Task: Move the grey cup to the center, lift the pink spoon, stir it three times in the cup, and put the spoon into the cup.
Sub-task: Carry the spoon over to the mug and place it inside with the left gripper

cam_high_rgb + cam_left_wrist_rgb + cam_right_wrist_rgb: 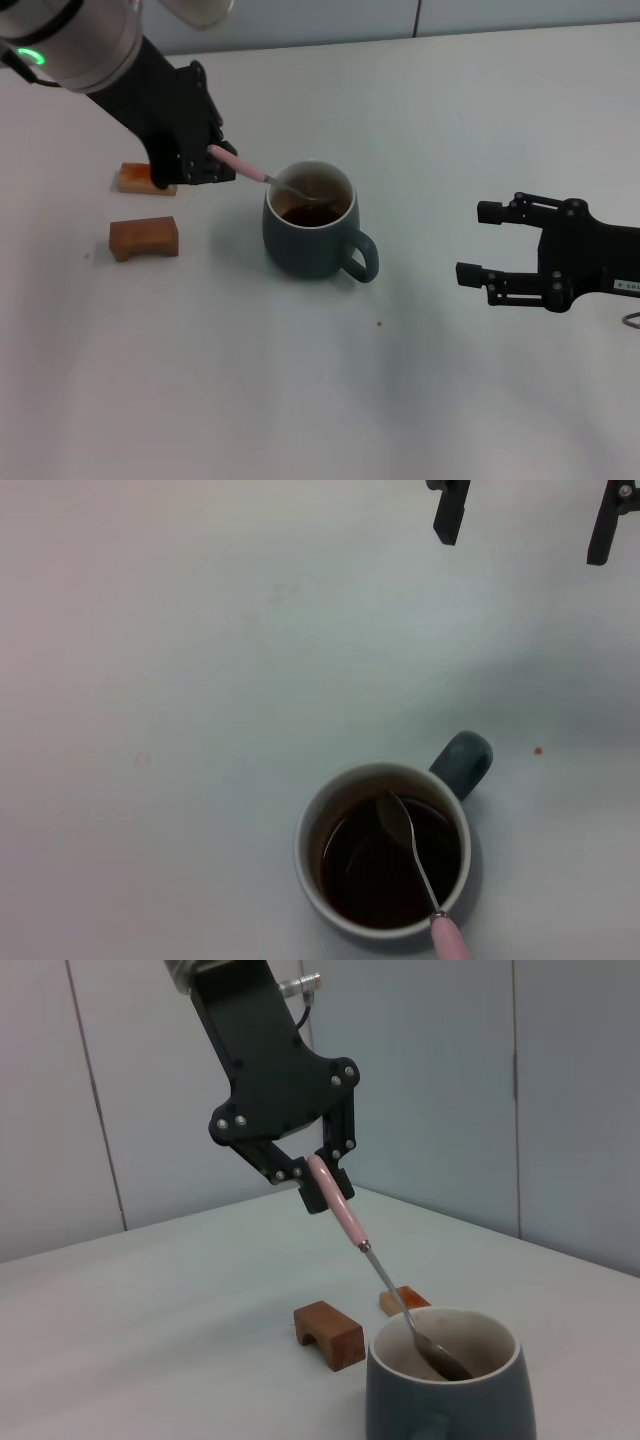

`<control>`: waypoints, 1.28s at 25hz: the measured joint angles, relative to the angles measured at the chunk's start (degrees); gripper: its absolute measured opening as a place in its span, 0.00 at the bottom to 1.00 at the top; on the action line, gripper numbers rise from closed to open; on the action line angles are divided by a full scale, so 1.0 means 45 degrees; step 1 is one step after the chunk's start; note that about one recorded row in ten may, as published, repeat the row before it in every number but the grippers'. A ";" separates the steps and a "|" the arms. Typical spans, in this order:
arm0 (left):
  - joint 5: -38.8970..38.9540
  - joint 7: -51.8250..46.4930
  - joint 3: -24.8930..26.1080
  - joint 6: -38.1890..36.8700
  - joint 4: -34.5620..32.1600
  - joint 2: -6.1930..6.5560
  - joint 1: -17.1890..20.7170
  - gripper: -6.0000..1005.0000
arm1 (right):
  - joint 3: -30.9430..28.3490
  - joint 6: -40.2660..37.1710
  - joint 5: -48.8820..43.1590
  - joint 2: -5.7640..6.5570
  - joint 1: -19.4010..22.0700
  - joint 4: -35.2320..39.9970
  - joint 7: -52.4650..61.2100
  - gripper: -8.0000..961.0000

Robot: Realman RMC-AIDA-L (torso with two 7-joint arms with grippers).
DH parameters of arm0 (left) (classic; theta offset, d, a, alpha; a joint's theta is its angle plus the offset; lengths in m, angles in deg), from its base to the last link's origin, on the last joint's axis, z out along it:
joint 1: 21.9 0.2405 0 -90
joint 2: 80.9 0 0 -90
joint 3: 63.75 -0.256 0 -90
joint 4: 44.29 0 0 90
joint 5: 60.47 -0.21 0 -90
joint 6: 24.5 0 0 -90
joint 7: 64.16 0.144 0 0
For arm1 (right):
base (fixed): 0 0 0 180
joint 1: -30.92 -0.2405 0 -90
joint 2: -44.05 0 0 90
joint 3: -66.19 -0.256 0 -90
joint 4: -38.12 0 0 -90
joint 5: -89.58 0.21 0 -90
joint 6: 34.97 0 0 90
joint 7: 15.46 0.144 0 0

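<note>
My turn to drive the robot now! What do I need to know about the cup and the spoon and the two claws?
Left gripper: shut on the pink spoon, holding its handle up at a slant beside the two wooden blocks.
Right gripper: open, holding nothing, hovering off to the right of the cup.
Grey cup: upright in the middle of the table, handle toward the right gripper, dark liquid inside.
The spoon's bowl is inside the cup at the liquid.
Done: cup placed, spoon lifted and in the cup.
Left: how many stirs are done cannot be told; finish them, then let the spoon go into the cup.
</note>
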 joint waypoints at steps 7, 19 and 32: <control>-0.0232 -0.0012 0.0154 -0.0211 -0.0441 0.0127 0.0552 0.20 | 0.0025 0.0002 -0.0025 0.0000 -0.0052 -0.0009 0.0000 0.85; -0.0194 0.0181 0.0224 0.0288 0.0061 0.0057 0.0135 0.21 | 0.0040 -0.0023 -0.0028 0.0000 -0.0055 -0.0009 0.0002 0.85; 0.0331 -0.0267 -0.0090 -0.0306 -0.0725 0.0120 0.0654 0.22 | 0.0218 0.0018 -0.0046 0.0000 -0.0168 -0.0001 0.0010 0.85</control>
